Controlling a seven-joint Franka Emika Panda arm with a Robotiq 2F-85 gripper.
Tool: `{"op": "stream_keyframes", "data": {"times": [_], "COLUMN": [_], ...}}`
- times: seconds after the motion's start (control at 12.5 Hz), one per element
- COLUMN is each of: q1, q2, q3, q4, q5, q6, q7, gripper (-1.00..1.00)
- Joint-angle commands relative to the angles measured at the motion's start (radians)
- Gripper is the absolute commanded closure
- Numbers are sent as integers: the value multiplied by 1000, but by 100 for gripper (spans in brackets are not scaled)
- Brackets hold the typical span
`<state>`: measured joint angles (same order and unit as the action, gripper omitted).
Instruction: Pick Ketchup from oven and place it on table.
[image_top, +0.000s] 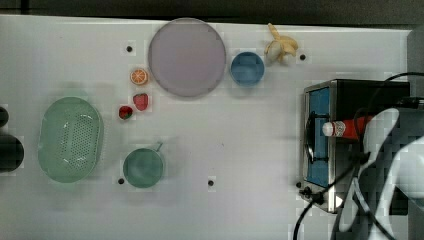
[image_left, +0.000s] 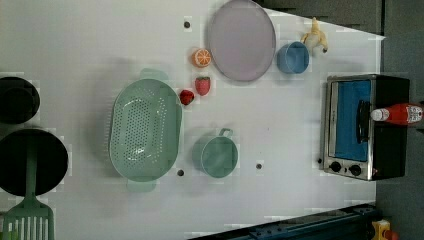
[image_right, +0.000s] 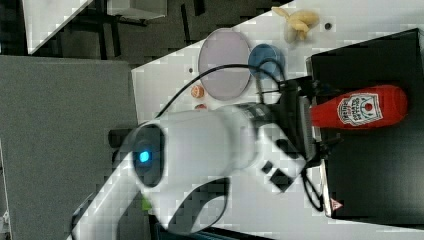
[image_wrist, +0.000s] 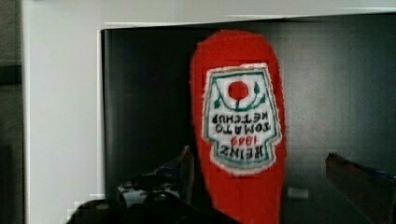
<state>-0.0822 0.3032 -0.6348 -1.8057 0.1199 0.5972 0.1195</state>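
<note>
slim fuzzy red ketchup (image_wrist: 238, 116) (cloth label) on boxy black oven (image_wrist: 149, 93).

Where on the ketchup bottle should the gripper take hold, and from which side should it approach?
Probably at the labelled middle of the ketchup, from above. It lies flat on top of the oven, cap at the door edge, so its narrow width faces up. The open gripper already has a finger on each side of it.

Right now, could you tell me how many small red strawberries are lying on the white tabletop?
2. One small red strawberry lies just below the orange slice in the top view; the other lies beside the green colander.
</note>
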Motion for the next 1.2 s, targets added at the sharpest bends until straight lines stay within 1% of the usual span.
{"op": "stream_keyframes", "data": {"times": [0.08, 0.32, 0.56, 0.64, 0.8, 0.88, 1.04, 1.2], "q1": [-34, -36, -44, -46, -49, -47, -45, -38], "q2": [65, 101, 126, 132, 134, 130, 113, 76], "q3": [14, 14, 15, 16, 16, 17, 15, 17], "q4": [31, 29, 20, 18, 11, 14, 34, 70], "q5": [11, 36, 70, 86, 96, 96, 95, 90], "q6": [14, 82, 73, 83, 86, 86, 76, 18], "q7": [3, 3, 3, 2, 1, 1, 1, 1], "gripper": [-100, -100, -100, -92, -43, -27, -27, -27]}}
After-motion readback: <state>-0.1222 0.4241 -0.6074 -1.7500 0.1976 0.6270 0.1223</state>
